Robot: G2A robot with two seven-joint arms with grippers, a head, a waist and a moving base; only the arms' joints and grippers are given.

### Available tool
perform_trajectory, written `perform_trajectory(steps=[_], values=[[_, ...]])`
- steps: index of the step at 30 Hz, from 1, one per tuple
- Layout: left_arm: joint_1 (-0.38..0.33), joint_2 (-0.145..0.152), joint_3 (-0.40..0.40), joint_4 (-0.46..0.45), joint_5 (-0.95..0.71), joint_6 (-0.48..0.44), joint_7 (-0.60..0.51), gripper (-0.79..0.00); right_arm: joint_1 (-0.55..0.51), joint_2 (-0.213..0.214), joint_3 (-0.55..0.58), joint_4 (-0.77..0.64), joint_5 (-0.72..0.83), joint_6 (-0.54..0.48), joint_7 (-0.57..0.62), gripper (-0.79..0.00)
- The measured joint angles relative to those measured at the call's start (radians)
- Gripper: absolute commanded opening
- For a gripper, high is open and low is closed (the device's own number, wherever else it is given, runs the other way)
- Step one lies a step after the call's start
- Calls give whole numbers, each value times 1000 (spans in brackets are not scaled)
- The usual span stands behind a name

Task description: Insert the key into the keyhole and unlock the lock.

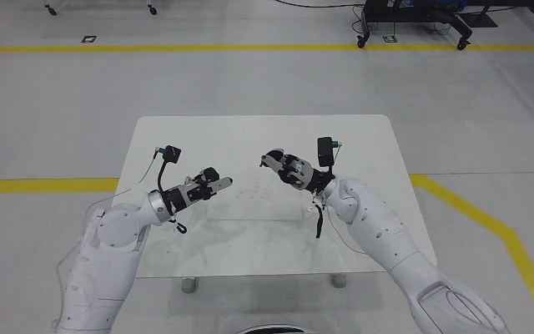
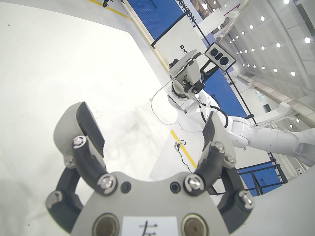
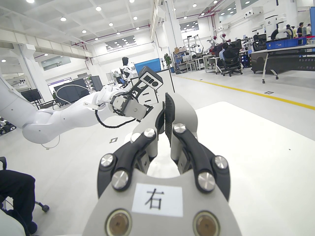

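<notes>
Above the white tabletop [image 1: 359, 142] both arms hang in the air, facing each other across its middle. As far as I can judge the task has not begun: no key is seated in a keyhole, and neither arm grips anything I can make out. The left gripper [image 1: 219, 182] hovers over the left of the surface. Its fingers [image 2: 89, 128] are spread wide, the ribbed pads well apart with nothing between them. The right gripper [image 1: 269, 159] hovers about over the middle, apart from the left one, with its tips turned toward it. Its own fingers [image 3: 169, 114] are pressed together pad to pad and close flush along their length in the right wrist view. Whether something as thin as a key is pinched in that seam I cannot tell, since the pads hide their own meeting line.

Where the key and the lock are I cannot tell. So which way the key points, and how its long axis lies against the keyhole, cannot be judged from this moment. What the surface between the grippers carries is a scatter of faint specks [image 1: 250, 192].

By my reckoning everything is left to do:
- find the key and pick it up by its bow
- steady the lock body with the other gripper
- line the blade's long axis up with the keyhole and push it home
- turn it until the shackle releases
</notes>
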Motion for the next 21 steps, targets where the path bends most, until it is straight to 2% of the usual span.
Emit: perform_trajectory(steps=[3, 10, 18, 21], values=[[2, -1, 11, -3, -11, 7, 5, 0, -5, 0, 0, 1, 7, 2, -1, -785], [-67, -19, 157, 19, -79, 87, -13, 0, 3, -10, -82, 42, 196, 0, 6, -785], [-66, -19, 158, 20, -84, 89, -5, 0, 2, -10, -80, 42, 191, 0, 5, -785], [-50, -21, 152, 14, -118, 58, 58, 0, -8, -11, -82, 30, 202, 16, 20, -785]])
